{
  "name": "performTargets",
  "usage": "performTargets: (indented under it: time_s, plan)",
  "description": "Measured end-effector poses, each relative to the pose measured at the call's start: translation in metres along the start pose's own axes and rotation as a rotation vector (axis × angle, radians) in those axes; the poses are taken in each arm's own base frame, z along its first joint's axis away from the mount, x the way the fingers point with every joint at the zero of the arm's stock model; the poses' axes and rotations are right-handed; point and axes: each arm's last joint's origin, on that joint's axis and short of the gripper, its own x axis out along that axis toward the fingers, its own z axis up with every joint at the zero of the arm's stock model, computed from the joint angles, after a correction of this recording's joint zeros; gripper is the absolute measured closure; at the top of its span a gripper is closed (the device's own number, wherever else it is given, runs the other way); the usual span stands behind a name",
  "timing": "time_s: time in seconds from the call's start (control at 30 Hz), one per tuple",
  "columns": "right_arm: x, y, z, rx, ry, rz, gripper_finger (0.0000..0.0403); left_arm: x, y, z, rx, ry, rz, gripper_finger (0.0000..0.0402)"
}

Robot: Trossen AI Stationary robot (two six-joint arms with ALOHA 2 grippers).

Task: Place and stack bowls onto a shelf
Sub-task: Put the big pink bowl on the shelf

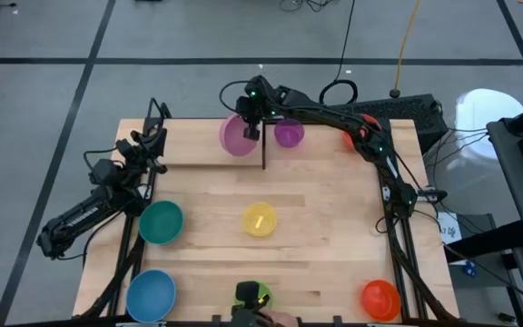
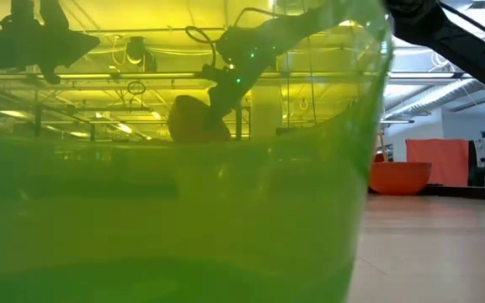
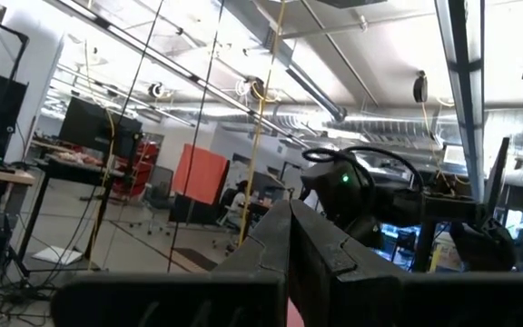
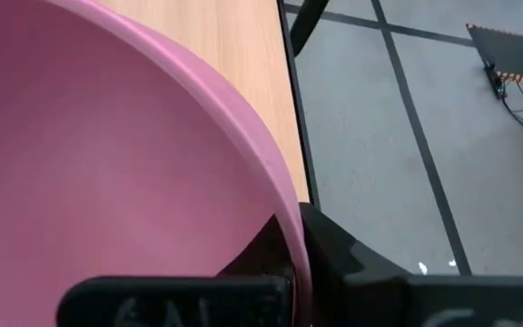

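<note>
Pink bowl (image 1: 237, 136) sits pinched by its rim in the right end effector (image 1: 251, 130), top centre of the high view, beside the shelf's black rod (image 1: 264, 153); the purple bowl (image 1: 289, 133) lies just right of it. Judging by this, stacking has barely begun: teal (image 1: 161, 222), yellow (image 1: 260, 220), blue (image 1: 151, 293), green (image 1: 252, 295) and orange (image 1: 380, 298) bowls are scattered over the surface (image 1: 334, 236). Idle at the left edge, the left end effector (image 1: 143, 150) is pressed together, holding nothing. No readable writing shows.
</note>
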Motion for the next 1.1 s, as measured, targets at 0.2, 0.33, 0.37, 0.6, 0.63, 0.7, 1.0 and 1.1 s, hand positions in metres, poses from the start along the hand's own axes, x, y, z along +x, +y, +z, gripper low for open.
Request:
performTargets:
  time_s: [0.2, 0.33, 0.37, 0.6, 0.63, 0.7, 1.0, 1.1]
  plan:
    - [0.001, -0.002, -0.001, -0.027, -0.002, -0.003, 0.0403, 0.0, 0.0, 0.0, 0.007, 0.0, 0.0, 0.0394]
    - [0.001, -0.001, -0.001, -0.027, 0.002, 0.001, 0.0403, 0.0, 0.0, 0.0, 0.008, 0.0, 0.0, 0.0394]
    - [0.001, -0.001, -0.002, -0.027, 0.001, 0.013, 0.0403, 0.0, 0.0, 0.0, 0.009, 0.0, 0.0, 0.0394]
    - [0.005, 0.004, -0.007, -0.027, -0.006, 0.081, 0.0403, 0.0, 0.0, 0.0, 0.009, 0.0, 0.0, 0.0394]
    - [0.006, 0.004, -0.007, -0.027, -0.004, 0.083, 0.0403, 0.0, 0.0, 0.0, 0.009, 0.001, 0.0, 0.0394]
    - [0.008, 0.005, -0.01, -0.027, 0.002, 0.086, 0.0403, 0.0, 0.0, 0.0, 0.009, 0.001, 0.0, 0.0394]
    - [0.018, 0.008, -0.022, -0.026, 0.032, 0.059, 0.0403, 0.0, 0.0, 0.0, 0.009, 0.001, 0.0, 0.0394]
    - [0.019, 0.009, -0.024, -0.025, 0.038, 0.063, 0.0403, 0.0, 0.0, 0.0, 0.008, 0.001, 0.0, 0.0394]
